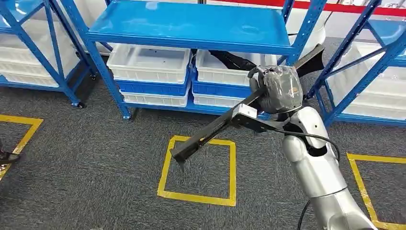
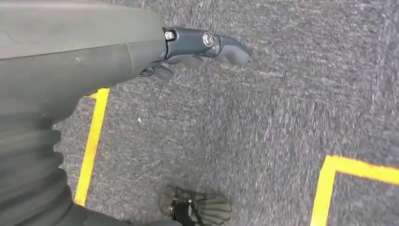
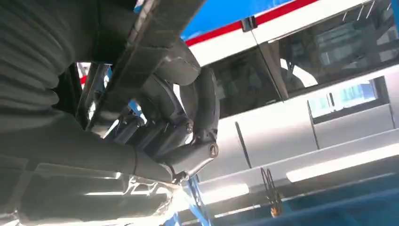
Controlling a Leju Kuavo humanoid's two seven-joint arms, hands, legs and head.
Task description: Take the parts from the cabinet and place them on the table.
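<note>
I have the long black part (image 1: 218, 127) clamped in my right robot hand (image 1: 280, 88), slanting over the carpet before the blue cabinet (image 1: 191, 24). My left robot hand (image 2: 197, 47) hangs with fingers apart, holding nothing. Turning could swing its far end into the uprights.

Light: I see bright, even overhead light in the head view.
Glare: white streaks past the right robot hand (image 3: 179, 127).
Blur: carpet (image 2: 282, 108) smeared.
</note>
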